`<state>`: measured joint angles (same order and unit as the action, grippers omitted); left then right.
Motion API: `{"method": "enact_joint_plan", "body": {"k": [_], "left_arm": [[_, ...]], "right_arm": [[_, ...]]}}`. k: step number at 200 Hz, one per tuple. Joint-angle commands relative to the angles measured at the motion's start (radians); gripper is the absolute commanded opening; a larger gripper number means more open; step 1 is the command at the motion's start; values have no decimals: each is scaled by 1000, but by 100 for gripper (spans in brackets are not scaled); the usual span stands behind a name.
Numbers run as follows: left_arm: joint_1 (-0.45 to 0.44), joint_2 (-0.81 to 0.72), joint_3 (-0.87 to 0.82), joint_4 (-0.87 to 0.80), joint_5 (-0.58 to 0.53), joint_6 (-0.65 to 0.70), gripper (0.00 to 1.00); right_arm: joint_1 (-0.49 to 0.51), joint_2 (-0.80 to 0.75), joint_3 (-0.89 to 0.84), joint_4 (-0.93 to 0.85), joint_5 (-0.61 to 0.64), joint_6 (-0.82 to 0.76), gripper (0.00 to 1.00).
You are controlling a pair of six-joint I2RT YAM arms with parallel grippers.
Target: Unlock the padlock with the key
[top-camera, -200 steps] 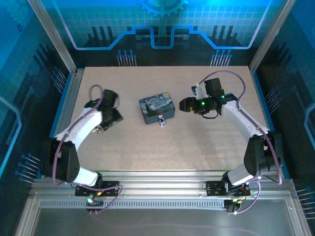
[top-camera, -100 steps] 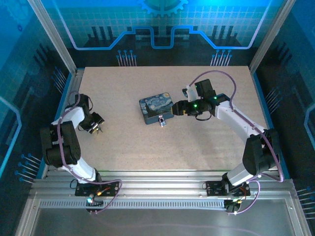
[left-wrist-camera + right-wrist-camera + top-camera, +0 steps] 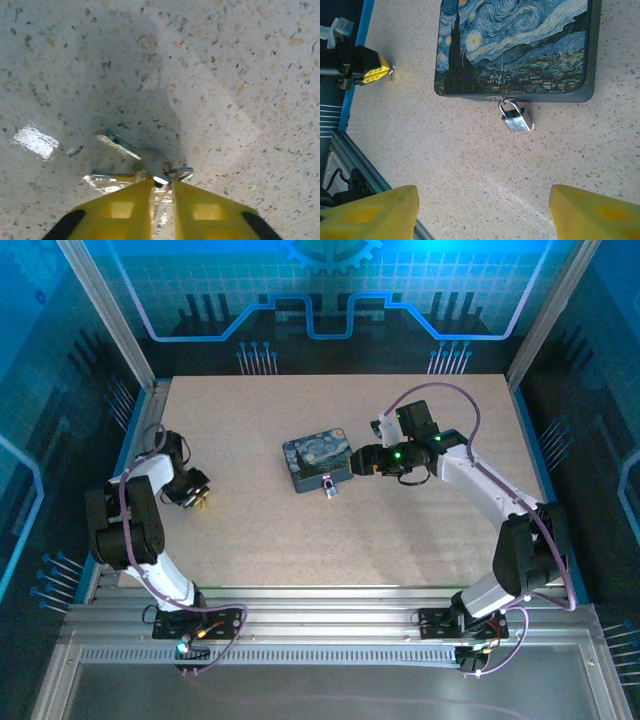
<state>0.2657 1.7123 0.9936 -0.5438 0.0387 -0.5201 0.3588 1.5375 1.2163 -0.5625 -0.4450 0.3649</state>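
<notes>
Fingers, left gripper [image 3: 161, 192]: clenched to a narrow slit, pinching the key's ring end.
Key [image 3: 120, 145]: at those fingertips, near the table's [image 3: 400, 540] left edge.
Box [image 3: 515, 45]: table centre, lid down.
Padlock [image 3: 516, 119]: shackle through the box's near-side latch, body on the table.
Fingers, right gripper [image 3: 482, 212]: spread wide, empty, just right of the box.

Bright, polished silvery metal on the padlock [image 3: 516, 120] and on the key [image 3: 119, 144] (white glints on both). Glossy painted lid on the box [image 3: 515, 45], with a dark, smooth rim. Matt, fine-speckled, stone-look tabletop [image 3: 235, 75], a faint sheen in patches. Smooth, matt yellow plastic on the left gripper [image 3: 162, 187].
</notes>
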Motion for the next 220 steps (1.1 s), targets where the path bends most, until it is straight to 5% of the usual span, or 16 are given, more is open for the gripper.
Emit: {"method": "enact_joint_plan", "body": {"k": [1,23,72,110,126,138,220], "left_arm": [[9,14,20,-19,-6,15,12],[9,10,32,-28,8,19,0],[-19,-48,78,-89,46,44,0],[-59,-102,136,-180,-46,88,0],[-57,-75,171,-218,-121,124,40],[-54,-45,189,-228,-150,145,49],[-22,128,217,-148,-96,171,45]], "right_arm": [[-1,-33,17,-30,12,-14,70],[-3,-39,8,-32,11,-11,70],[-3,-59,-3,-27,10,-7,70],[-5,-59,-6,-19,-2,0,70],[-4,-64,-8,-20,-4,-1,70],[-4,-72,-10,-21,-5,1,70],[-11,-95,-6,-31,-3,-6,70]]}}
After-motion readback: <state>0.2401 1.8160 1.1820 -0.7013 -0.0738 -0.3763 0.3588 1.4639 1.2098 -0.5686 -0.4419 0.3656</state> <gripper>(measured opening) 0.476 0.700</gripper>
